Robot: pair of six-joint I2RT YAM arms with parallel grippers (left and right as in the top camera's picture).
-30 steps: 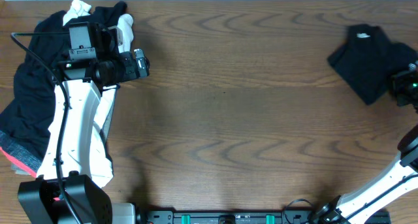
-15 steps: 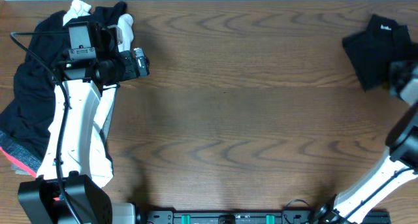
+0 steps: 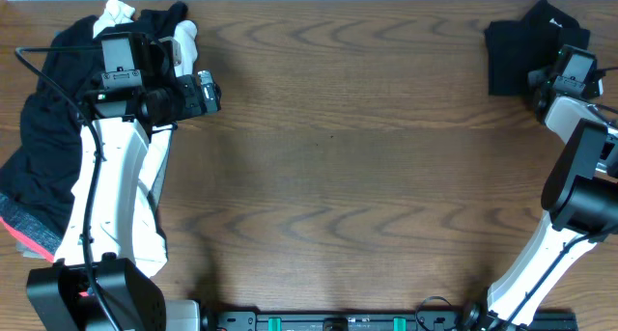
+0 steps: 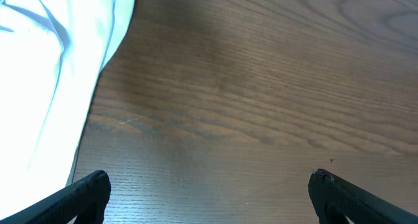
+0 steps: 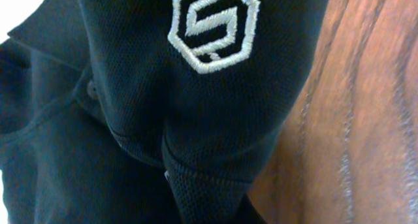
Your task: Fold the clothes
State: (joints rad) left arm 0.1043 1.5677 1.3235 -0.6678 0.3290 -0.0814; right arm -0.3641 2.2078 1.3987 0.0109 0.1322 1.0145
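Fabric is crowding the right gripper (image 3: 548, 77) so closely that its jaws are hiding, so I cannot tell whether they are pinching the black shirt (image 3: 517, 40). The cloth is gathering to a point low in the wrist view, under the stitched logo (image 5: 212, 25). The shirt is lying folded in the upper right corner of the table (image 3: 367, 157), probably being set aside. The left gripper (image 4: 209, 194) is hanging spread wide and empty beside the white garment (image 4: 46, 67) of the unfolded pile (image 3: 39, 128) at upper left, likely readying a pick.
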